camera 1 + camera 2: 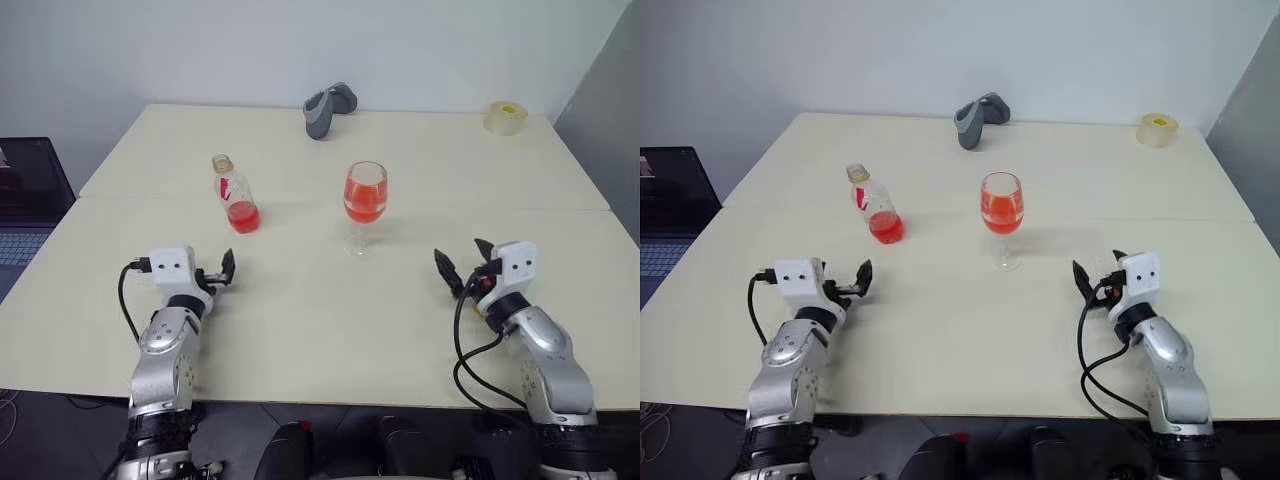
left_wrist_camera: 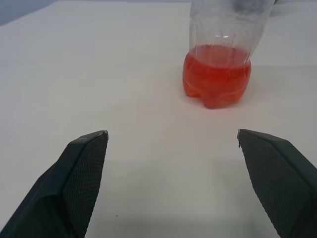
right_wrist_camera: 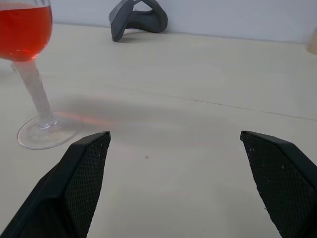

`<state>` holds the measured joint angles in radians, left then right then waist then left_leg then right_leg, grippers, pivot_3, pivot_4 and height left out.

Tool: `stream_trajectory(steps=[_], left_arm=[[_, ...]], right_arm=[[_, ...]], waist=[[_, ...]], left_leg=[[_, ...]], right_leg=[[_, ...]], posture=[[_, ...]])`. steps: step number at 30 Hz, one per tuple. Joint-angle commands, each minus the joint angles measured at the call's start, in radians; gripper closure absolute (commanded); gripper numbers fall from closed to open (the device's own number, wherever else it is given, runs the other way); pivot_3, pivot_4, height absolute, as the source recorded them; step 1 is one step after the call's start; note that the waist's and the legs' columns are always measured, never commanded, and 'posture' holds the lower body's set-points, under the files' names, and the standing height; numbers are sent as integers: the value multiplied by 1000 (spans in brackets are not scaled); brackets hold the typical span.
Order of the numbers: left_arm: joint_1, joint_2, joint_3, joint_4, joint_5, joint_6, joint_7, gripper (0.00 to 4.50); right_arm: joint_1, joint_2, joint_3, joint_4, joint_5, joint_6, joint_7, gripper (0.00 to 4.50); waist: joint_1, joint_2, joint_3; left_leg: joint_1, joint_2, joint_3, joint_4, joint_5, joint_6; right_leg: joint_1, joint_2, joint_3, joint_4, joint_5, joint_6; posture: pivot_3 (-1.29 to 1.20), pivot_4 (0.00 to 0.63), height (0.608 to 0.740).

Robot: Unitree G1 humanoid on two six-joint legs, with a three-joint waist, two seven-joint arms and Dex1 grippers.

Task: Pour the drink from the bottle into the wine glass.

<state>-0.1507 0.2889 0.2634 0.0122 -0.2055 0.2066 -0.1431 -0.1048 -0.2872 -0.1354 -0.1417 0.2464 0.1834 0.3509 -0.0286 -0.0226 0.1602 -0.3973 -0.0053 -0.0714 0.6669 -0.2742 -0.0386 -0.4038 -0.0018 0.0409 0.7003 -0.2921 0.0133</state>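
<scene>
Pale cream tabletop (image 1: 330, 330) carries the whole scene, two boards butted along a seam, with a white wall behind. One bottle (image 1: 236, 196) stands upright on the left half, uncapped as far as can be seen, with a shallow pool of the red drink (image 2: 216, 77) left in its base. One wine glass (image 1: 365, 207) stands upright to the right of it, well apart, its bowl holding much more of the same liquid. Judged from that, the pour looks done or close to it. The left gripper (image 1: 222, 272) hovers level just near of the bottle, fingers spread wide and holding nothing; the bottle lies straight ahead and slightly right of it, long axis vertical, so this is the arm placed to take it again if more pouring is wanted. The right gripper (image 1: 462, 268) is likewise spread and empty, with the glass ahead and to its left. At the far edge sit one grey curved object (image 1: 329, 107) and one roll of tape (image 1: 506, 116); a laptop (image 1: 25, 215) shows off the table's left side.
</scene>
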Motion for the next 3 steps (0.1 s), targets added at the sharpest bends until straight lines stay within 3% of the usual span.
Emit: stream_trajectory(steps=[1,3], left_arm=[[11,4,4,-54,26,-40,16,23],[24,19,-2,-55,34,-32,0,23]], right_arm=[[-36,10,-6,19,-1,-66,7,0],[-45,12,-2,37,-3,-74,9,0]], waist=[[0,0,0],[0,0,0]], left_leg=[[0,0,0,0,0,0],[0,0,0,-1,0,0]], right_leg=[[0,0,0,0,0,0],[0,0,0,0,0,0]], posture=[[0,150,740],[0,150,740]])
